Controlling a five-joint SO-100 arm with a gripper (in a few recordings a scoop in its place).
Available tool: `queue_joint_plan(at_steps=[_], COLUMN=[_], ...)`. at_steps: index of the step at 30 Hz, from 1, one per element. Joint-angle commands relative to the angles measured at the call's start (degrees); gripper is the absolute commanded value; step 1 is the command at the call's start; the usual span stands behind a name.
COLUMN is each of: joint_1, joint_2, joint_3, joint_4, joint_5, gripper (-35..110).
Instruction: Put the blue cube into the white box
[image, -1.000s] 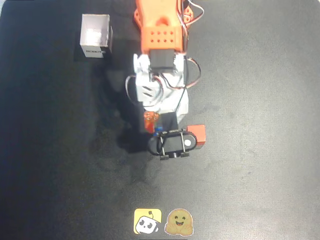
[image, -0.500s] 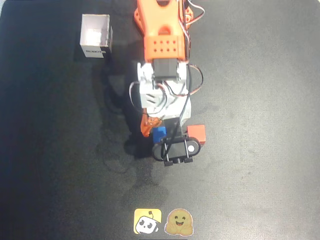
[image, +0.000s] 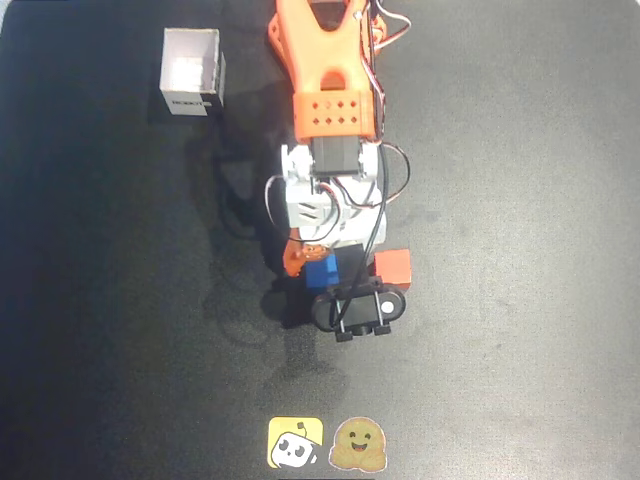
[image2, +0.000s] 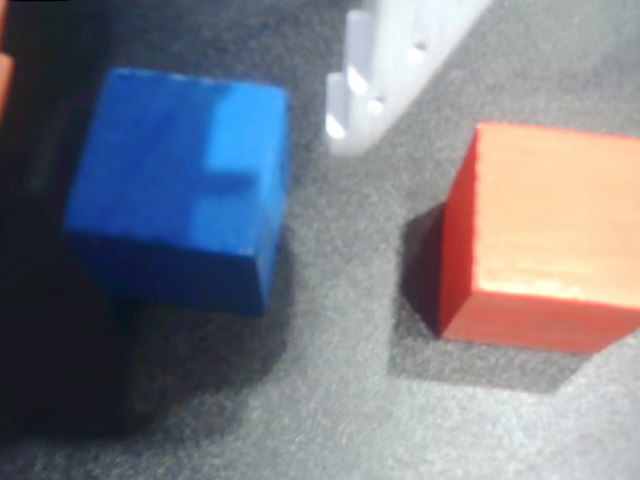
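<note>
Since the earlier overhead frames my wrist has come down a little toward the table, and the blue cube (image: 321, 271), at first nearly hidden under me, now shows plainly beside my orange finger.

In the overhead view my end effector (image: 322, 266) sits right over that cube, with the red cube (image: 392, 268) just beside it on the right. In the wrist view the blue cube (image2: 180, 185) lies left of centre and the red cube (image2: 545, 235) to the right, apart from each other. A white finger (image2: 385, 70) reaches down between them and touches neither; a sliver of orange shows at the far left edge. So I judge the blue cube sits in the gap between my fingers, the red one outside it.

My end effector looks parted and holds nothing, though the blurred wrist view makes this hard to tell for sure. The blue cube rests on the tabletop (image: 520, 200).

The white box (image: 192, 70) stands well apart, up and to the left in the overhead view. The closing has to catch only the blue cube.
</note>
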Motion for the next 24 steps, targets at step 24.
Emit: queue_joint_plan(at_steps=[24], joint_1=[0.3], joint_2=[-4.2], joint_3=[6.8], joint_4=[-11.4], joint_5=[-0.3], gripper=[11])
